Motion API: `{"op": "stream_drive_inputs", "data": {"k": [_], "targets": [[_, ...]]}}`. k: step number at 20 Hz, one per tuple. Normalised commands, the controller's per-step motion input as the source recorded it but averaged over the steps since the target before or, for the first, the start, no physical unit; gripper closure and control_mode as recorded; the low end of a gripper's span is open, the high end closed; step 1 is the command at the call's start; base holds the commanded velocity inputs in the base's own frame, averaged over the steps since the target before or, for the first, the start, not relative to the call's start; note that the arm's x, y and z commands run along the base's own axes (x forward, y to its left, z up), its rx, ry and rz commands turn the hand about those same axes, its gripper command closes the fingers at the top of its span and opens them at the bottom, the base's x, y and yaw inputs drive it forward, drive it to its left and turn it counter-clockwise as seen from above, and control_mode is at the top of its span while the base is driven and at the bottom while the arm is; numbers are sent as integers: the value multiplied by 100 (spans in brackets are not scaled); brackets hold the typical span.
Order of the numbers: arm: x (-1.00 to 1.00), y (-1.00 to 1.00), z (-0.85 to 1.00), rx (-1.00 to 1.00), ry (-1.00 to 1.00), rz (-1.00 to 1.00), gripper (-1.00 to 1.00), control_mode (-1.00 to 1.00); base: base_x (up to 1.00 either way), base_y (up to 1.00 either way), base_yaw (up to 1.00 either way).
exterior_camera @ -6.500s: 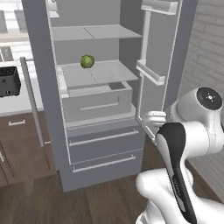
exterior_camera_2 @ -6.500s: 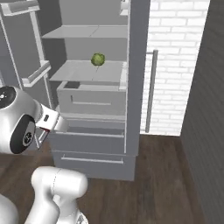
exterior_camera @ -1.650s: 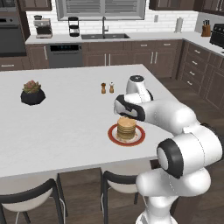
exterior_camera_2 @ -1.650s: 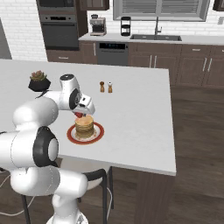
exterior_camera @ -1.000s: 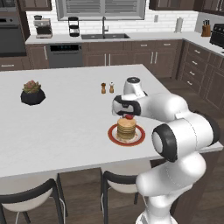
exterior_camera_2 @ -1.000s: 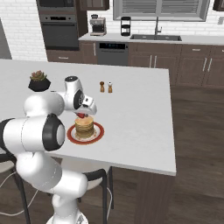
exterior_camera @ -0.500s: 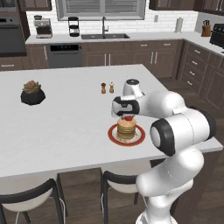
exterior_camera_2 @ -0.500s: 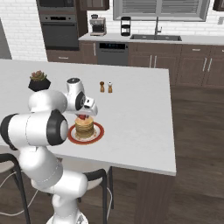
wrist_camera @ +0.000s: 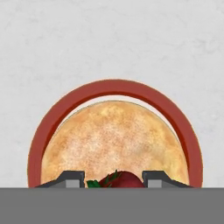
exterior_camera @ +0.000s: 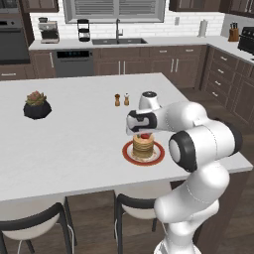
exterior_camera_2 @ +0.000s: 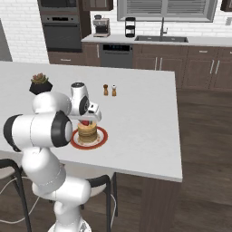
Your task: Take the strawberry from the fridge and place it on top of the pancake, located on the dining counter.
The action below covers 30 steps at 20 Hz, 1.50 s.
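My gripper (wrist_camera: 114, 180) is clamped on the strawberry (wrist_camera: 121, 180), held just above the pancake (wrist_camera: 114, 142); whether the berry touches the top layer I cannot tell. The stack sits on its red-rimmed plate (wrist_camera: 131, 87) on the white table (exterior_camera: 74, 129). Farther off stand two shakers (exterior_camera: 121, 99) and a potted plant (exterior_camera: 36, 104).

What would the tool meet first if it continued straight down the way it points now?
The tool, shut on the strawberry, points down at the pancake. Going straight on, the berry would likely touch the top pancake first, well inside the red-rimmed plate. How much gap remains is unclear.
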Motion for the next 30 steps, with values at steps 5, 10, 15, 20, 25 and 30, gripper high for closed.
{"op": "stream_drive_inputs", "data": {"k": [5,10,15,20,25,30], "targets": [[1,0,-4,0,0,3,100,-100,0,0,0],[0,0,3,0,0,4,100,-100,0,0,0],[0,0,-8,0,0,4,100,-100,0,0,0],[2,0,-22,0,0,4,-100,-100,0,0,0],[0,0,-14,0,0,3,-100,-100,0,0,0],[-1,0,0,0,0,2,-100,-100,0,0,0]]}}
